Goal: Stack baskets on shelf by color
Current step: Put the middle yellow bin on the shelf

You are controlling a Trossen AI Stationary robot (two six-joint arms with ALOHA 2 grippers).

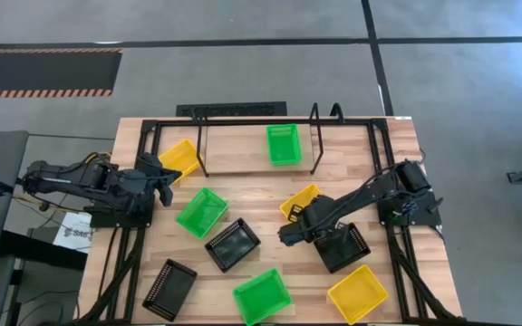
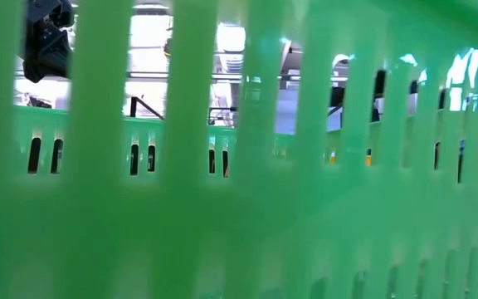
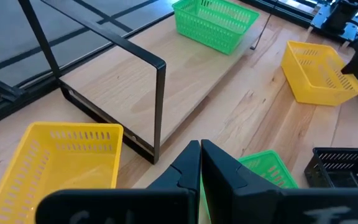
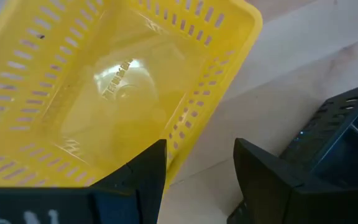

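The shelf (image 1: 243,149) stands at the table's far side, and one green basket (image 1: 283,145) rests on its board. Eight more baskets rest on the tabletop: yellow (image 1: 179,158), (image 1: 299,201), (image 1: 358,292), green (image 1: 201,212), (image 1: 262,295), and black (image 1: 232,244), (image 1: 169,288), (image 1: 343,246). My left gripper (image 1: 169,174) (image 3: 201,155) is shut, between the left yellow basket (image 3: 61,162) and a green one (image 3: 267,169). My right gripper (image 1: 286,234) (image 4: 199,165) is open at the near corner of the middle yellow basket (image 4: 117,93). One finger is over the basket's rim, the other over bare wood; I cannot tell whether either touches.
A green basket wall (image 2: 239,208) stands right against the low camera and blocks nearly all of that view. The larger black frame (image 1: 139,136) borders the table's far and side edges. The shelf's upright tubes (image 3: 160,106) rise from its board. Bare wood (image 1: 243,186) lies before the shelf.
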